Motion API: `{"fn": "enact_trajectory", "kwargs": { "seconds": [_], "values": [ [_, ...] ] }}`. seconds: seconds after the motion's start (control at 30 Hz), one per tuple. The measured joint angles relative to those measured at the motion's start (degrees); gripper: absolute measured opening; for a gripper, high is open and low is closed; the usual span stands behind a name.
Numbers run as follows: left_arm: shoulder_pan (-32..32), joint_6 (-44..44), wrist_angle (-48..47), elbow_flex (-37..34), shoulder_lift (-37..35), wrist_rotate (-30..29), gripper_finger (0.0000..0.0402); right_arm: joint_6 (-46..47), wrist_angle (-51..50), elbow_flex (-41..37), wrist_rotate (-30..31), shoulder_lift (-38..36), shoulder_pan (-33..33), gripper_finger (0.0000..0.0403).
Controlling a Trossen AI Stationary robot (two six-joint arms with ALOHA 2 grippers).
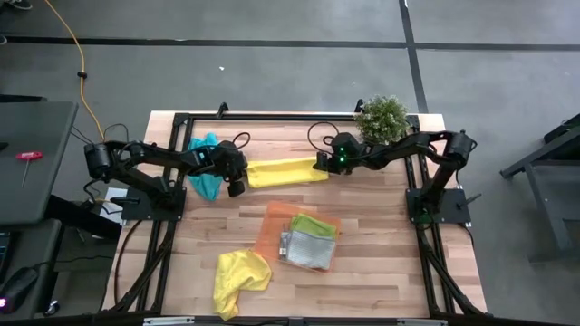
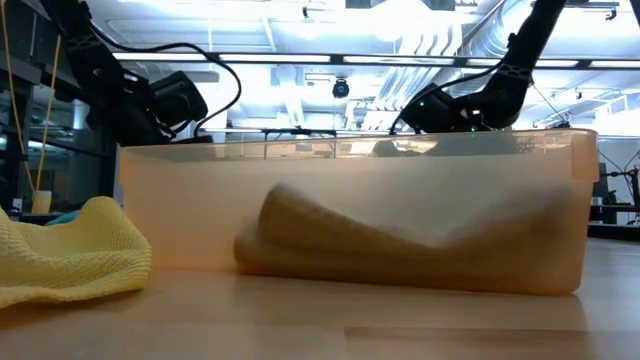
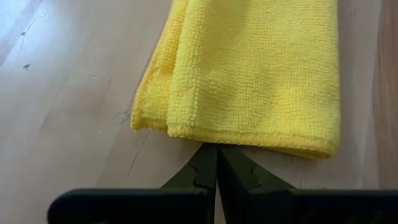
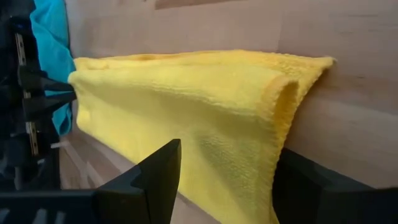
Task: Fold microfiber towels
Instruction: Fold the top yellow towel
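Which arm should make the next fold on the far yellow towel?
Right, probably. The right gripper is open around one end of the folded yellow towel, ready to pinch. The left gripper is shut, its tips pinching the edge of the opposite end.

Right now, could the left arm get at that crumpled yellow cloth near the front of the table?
Probably yes. The crumpled yellow towel lies in the open with nothing over it, though the left gripper is shut on the folded yellow towel's edge and would have to let go first, and the reach looks long.

No text, label, brand or number can be read anywhere, as far as these views allow.
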Motion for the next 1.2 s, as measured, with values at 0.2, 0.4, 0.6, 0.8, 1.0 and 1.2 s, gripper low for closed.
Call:
{"fn": "enact_trajectory", "kwargs": {
  "seconds": [0.2,0.4,0.6,0.8,1.0,1.2],
  "values": [
    [-0.9,-0.2,0.2,0.0,0.0,-0.3,0.0,-1.5,-2.1,-0.1,-0.5,-1.9,-1.2,0.013],
    [-2.6,0.8,4.8,-0.1,0.4,-0.1,0.0,-6.9,-11.0,-0.1,0.9,-7.9,-3.5,0.0014],
    [-4.5,-1.2,10.4,2.1,6.4,0.1,0.0,-12.1,-24.9,-0.1,4.2,-16.6,-4.6,0.0004],
    [-7.9,-1.1,10.4,9.4,15.0,-0.5,0.0,-11.1,-32.8,0.0,6.9,-24.2,-4.0,0.0003],
    [-8.5,-0.8,10.5,14.5,19.0,0.0,0.0,-7.6,-37.2,0.4,9.5,-25.6,-0.3,0.0001],
    [-7.9,2.3,10.5,15.8,20.2,0.9,0.0,-6.0,-36.9,3.8,11.4,-23.8,3.4,0.0001]
  ]
}}
